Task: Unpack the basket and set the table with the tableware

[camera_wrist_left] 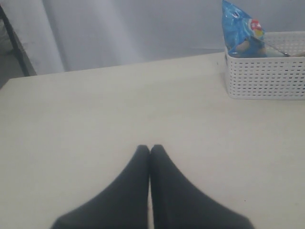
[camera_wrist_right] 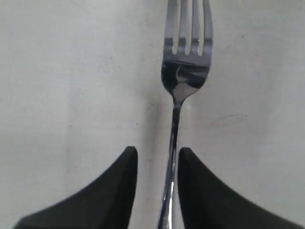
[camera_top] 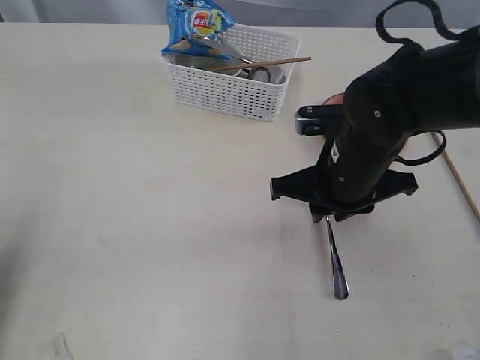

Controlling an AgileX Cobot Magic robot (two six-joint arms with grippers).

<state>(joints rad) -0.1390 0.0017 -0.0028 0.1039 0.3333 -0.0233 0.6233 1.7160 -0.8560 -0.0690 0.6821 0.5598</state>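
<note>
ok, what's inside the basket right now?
Blue snack bag upright at one end of the basket, a wooden chopstick poking over the rim, steel pieces beside it. Anything lower is hidden by the walls and bag.

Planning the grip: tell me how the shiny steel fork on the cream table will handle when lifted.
The shiny steel fork looks rigid, so it is unlikely to bend. Its polished, narrow handle may slip or pivot in the right gripper. Lying flat, it seems unlikely to roll.
</note>
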